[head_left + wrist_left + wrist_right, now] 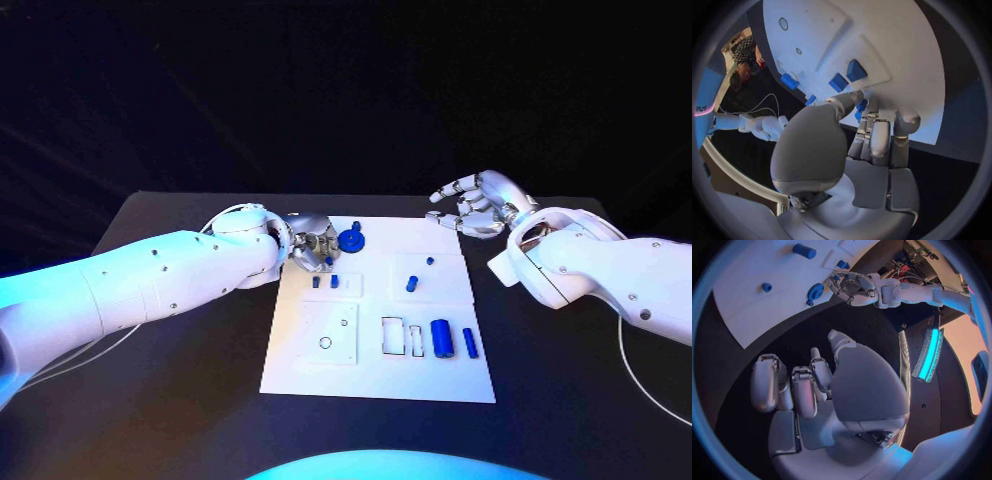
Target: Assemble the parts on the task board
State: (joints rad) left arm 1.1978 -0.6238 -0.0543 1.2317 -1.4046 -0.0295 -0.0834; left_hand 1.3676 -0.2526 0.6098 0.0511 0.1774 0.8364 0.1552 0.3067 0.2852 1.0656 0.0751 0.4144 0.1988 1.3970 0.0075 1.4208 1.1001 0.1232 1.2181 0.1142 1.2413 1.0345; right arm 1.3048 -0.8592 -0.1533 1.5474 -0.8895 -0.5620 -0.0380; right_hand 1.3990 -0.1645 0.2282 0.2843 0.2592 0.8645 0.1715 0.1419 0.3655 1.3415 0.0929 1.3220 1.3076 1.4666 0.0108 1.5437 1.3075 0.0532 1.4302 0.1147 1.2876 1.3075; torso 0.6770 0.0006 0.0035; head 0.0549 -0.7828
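We see the left hand (309, 243) pinching a small blue part (330, 259) at the board's (378, 375) far-left corner. The right hand (473, 203) hovers off the far-right edge, fingers curled, holding nothing.

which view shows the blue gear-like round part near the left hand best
The head view: the round blue part lies unobstructed on the task board, just beside the left hand. The right wrist view shows it small and distant. In the left wrist view I cannot pick it out.
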